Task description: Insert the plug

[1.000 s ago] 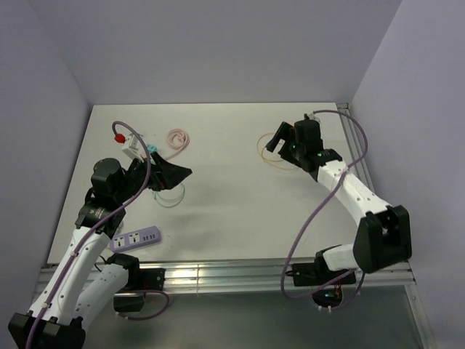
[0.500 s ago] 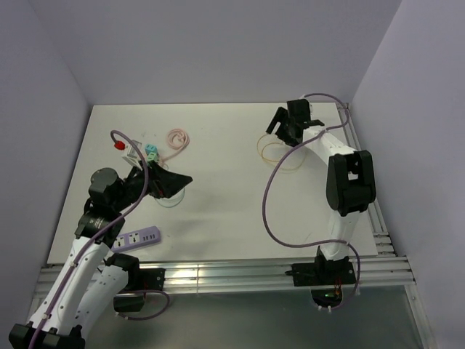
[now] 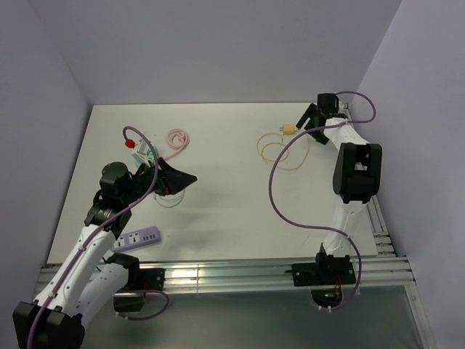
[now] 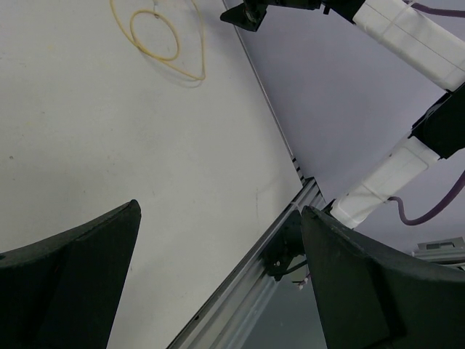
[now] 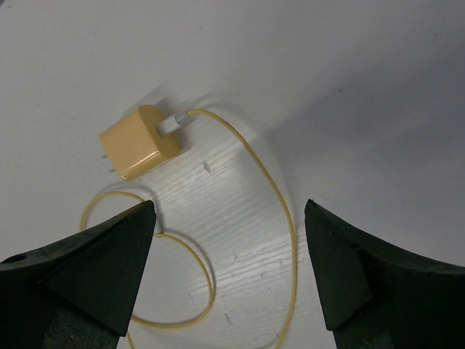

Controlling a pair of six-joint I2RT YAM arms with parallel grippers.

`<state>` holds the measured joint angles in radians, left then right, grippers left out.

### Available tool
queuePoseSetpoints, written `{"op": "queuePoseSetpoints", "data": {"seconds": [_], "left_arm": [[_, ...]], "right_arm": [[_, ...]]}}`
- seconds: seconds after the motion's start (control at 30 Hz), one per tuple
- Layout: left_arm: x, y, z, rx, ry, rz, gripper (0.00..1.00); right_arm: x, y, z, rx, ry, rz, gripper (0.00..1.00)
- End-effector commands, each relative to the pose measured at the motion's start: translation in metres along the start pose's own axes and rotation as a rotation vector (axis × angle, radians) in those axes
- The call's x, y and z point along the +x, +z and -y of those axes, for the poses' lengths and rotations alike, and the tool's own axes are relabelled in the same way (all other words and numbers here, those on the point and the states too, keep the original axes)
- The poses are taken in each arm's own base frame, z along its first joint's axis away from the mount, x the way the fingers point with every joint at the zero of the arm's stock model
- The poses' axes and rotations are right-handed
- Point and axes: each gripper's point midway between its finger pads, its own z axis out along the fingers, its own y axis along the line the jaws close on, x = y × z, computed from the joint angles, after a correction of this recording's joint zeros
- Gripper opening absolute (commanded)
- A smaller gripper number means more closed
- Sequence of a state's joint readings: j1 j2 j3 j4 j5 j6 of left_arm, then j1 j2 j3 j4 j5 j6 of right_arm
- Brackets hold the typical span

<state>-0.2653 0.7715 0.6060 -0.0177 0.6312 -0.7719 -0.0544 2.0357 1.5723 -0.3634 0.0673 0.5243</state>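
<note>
The plug (image 5: 139, 142) is smooth matt yellow plastic, its cord (image 5: 293, 240) smooth too. The white table (image 5: 240, 218) shows small specks and scuffs; the bottom rail (image 3: 218, 273) is shiny metal.

Yellow plug (image 5: 138, 142) lies flat — its cable (image 5: 283, 218) looping between spread fingers (image 5: 94, 269).

No text, label, brand or number can be read in any view. The power strip (image 3: 136, 238) at lower left of the top view is too small to make out any print. The yellow plug (image 5: 138, 142) at upper left of the right wrist view shows no legible marking on the faces turned to the camera.
</note>
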Motion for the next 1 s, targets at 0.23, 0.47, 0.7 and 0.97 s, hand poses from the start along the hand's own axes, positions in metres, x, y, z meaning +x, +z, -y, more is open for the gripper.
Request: {"op": "queuePoseSetpoints", "data": {"seconds": [0.23,0.47,0.7,0.97], "left_arm": [[-0.005,0.013,0.002,0.038,0.011,-0.008,0.97],[-0.002,0.017,0.004,0.054,0.001,-0.020,0.97],[0.001,0.016,0.010,0.062,0.007,-0.027,0.97],[0.004,0.011,0.013,0.058,0.010,-0.026,0.97]], "right_arm": [[-0.015,0.024,0.003,-0.070,0.006,-0.068,0.85],[0.003,0.035,0.014,-0.050,0.025,-0.116,0.85],[0.022,0.037,0.001,-0.138,0.040,-0.203,0.80],[0.038,0.040,-0.007,-0.198,0.057,-0.272,0.73]]}}
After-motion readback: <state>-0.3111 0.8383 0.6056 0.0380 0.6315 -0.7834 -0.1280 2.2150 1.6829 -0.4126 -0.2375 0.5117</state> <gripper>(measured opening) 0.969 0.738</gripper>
